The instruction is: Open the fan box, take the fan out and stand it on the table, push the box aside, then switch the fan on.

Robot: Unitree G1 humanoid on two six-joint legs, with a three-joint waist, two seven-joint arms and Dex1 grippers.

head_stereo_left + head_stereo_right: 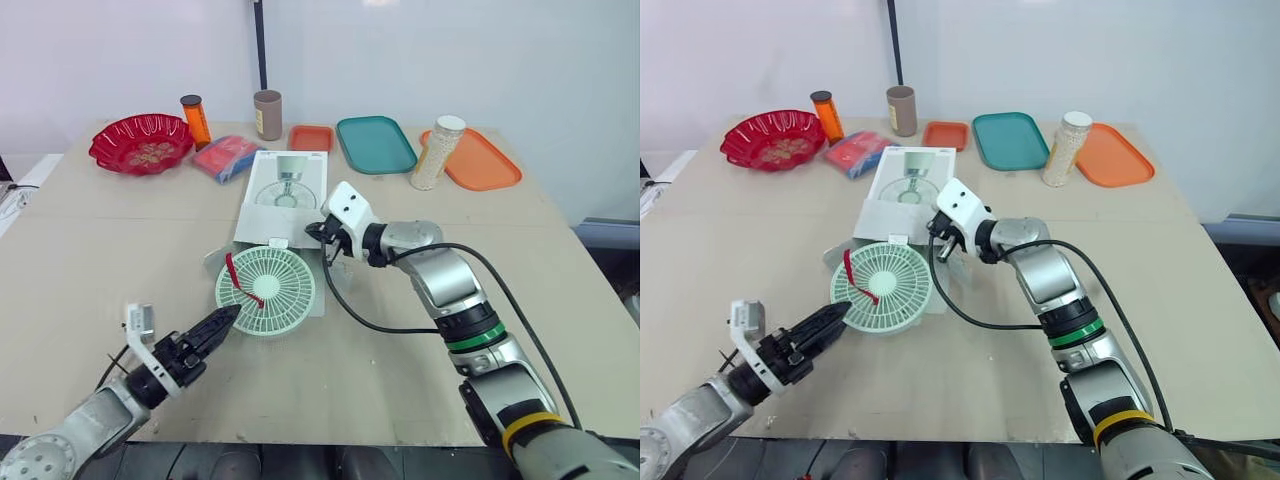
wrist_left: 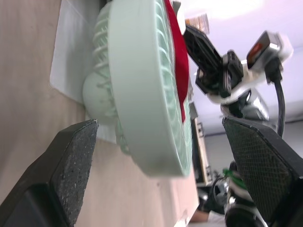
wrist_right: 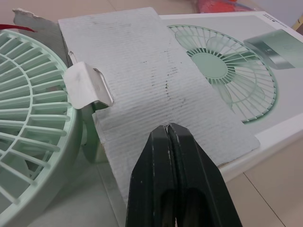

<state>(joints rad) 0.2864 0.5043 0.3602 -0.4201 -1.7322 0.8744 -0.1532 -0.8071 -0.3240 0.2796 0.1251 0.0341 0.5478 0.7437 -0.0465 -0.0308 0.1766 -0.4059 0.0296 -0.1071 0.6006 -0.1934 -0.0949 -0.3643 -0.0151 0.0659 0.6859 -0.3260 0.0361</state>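
Note:
The mint-green round fan (image 1: pixel 266 291) with a red strap (image 1: pixel 243 281) rests tilted on the flaps at the near mouth of the white fan box (image 1: pixel 286 192), its grille facing up. My left gripper (image 1: pixel 222 322) is open at the fan's near-left rim, and in the left wrist view the fan (image 2: pixel 142 94) sits ahead between its fingers (image 2: pixel 71 165). My right gripper (image 1: pixel 318 233) is shut and empty, hovering over the box's open corrugated flap (image 3: pixel 156 71) beside the fan's far-right edge.
Along the table's far side stand a red bowl (image 1: pixel 140 143), an orange bottle (image 1: pixel 196 120), a brown cup (image 1: pixel 267 114), a red-blue packet (image 1: pixel 227 158), a small orange tray (image 1: pixel 311 138), a teal tray (image 1: pixel 375 143), a bead jar (image 1: pixel 437 152) and an orange tray (image 1: pixel 483 160).

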